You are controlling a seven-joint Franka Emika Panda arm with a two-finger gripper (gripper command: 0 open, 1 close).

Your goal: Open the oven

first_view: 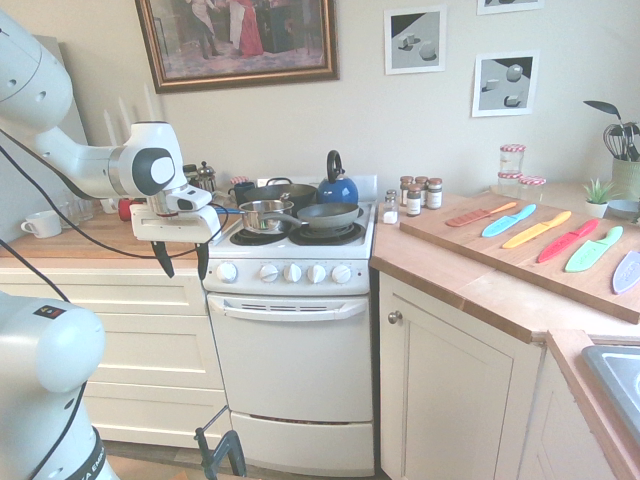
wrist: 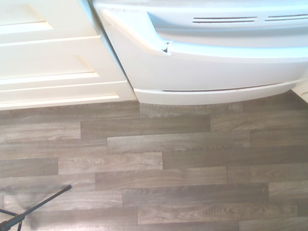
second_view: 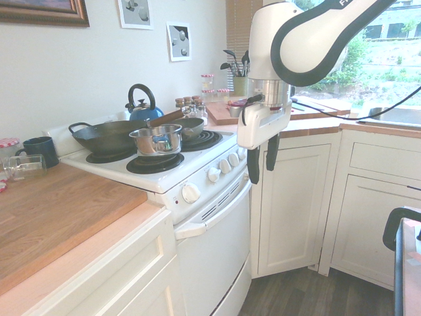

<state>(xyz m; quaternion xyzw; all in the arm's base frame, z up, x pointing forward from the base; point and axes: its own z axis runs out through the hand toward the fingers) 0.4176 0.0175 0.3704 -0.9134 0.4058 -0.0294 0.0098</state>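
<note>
The oven (first_view: 290, 370) is a small white stove between cream cabinets, its door shut. A wide white bar handle (first_view: 288, 306) runs under a row of white knobs (first_view: 292, 272); the same handle (second_view: 214, 212) shows in the second exterior view. My gripper (first_view: 183, 259) hangs pointing down in front of the stove's left corner, level with the knobs and above the handle's left end. Its two dark fingers (second_view: 254, 166) stand apart with nothing between them. The wrist view looks down on the handle's left end (wrist: 166, 45), the door front and the wood floor (wrist: 159, 173).
Pans (first_view: 325, 214), a small pot (first_view: 263, 214) and a blue kettle (first_view: 337, 186) sit on the hob. Cream cabinets (first_view: 140, 350) flank the oven on both sides. A board with coloured knives (first_view: 545, 235) lies on the right counter. A dark clamp (first_view: 220, 450) stands on the floor.
</note>
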